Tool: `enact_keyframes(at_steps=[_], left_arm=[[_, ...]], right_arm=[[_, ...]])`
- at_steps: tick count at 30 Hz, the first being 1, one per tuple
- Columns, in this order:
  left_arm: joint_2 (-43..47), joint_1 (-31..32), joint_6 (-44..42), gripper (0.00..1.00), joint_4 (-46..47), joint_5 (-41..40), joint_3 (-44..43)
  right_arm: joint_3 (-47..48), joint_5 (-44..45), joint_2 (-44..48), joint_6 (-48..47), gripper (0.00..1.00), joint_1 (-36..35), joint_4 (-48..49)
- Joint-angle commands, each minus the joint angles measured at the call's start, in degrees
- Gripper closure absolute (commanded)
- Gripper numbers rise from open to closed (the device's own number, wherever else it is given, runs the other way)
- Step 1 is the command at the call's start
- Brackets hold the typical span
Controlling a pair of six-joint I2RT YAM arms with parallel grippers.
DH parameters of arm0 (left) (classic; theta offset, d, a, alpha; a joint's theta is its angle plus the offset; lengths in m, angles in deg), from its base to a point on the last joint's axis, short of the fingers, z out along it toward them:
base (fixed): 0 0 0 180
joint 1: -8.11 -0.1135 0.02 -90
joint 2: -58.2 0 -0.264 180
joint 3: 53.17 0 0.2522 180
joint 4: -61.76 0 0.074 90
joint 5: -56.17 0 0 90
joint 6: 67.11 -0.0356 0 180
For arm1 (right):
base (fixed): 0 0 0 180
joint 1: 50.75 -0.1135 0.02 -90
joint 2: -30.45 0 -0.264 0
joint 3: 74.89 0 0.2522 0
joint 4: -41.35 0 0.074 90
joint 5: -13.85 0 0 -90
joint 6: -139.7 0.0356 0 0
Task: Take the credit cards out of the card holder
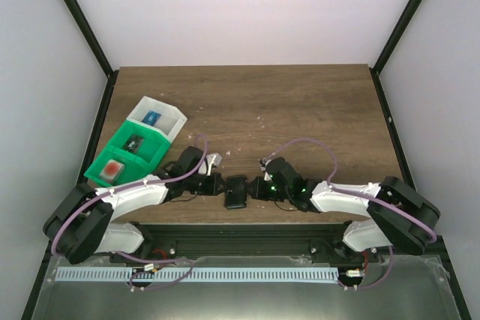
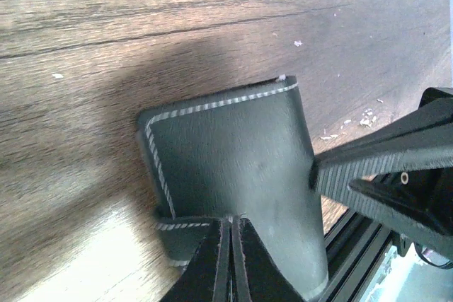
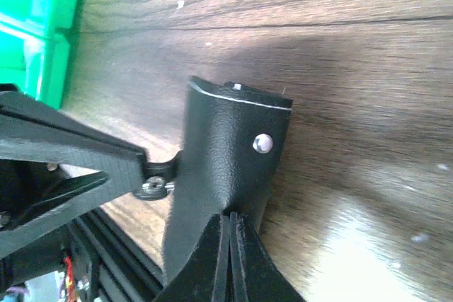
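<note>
The black card holder (image 1: 237, 192) is held between both grippers near the table's front edge. My left gripper (image 1: 220, 183) is shut on its left flap; in the left wrist view the jaws pinch the dark panel with white stitching (image 2: 226, 153) at my left gripper (image 2: 232, 225). My right gripper (image 1: 255, 187) is shut on the other flap; the right wrist view shows the black outside with a metal snap (image 3: 262, 143) pinched at my right gripper (image 3: 229, 221). No credit cards show; the pockets are hidden.
A green bin (image 1: 124, 157) holding a reddish item and a dark item, and a white bin (image 1: 156, 118) holding a blue item, stand at the left. The black frame edge (image 1: 247, 231) runs just in front of the holder. White crumbs dot the wood.
</note>
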Motion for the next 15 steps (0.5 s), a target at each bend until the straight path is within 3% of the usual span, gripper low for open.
enact_keyframes(at_steps=[1,12,15], left_arm=[[1.77,-0.08,-0.87,1.0,-1.77,-0.64,-0.37],[2.15,-0.09,-0.08,1.0,-0.72,0.14,0.72],[2.72,-0.08,0.55,1.0,-0.26,0.16,1.19]], right_arm=[[-1.34,6.76,1.82,0.07,1.0,-0.21,-4.73],[0.37,12.3,2.28,-1.54,0.99,-0.21,-11.77],[4.85,13.75,1.97,-3.14,0.79,-0.21,-19.93]])
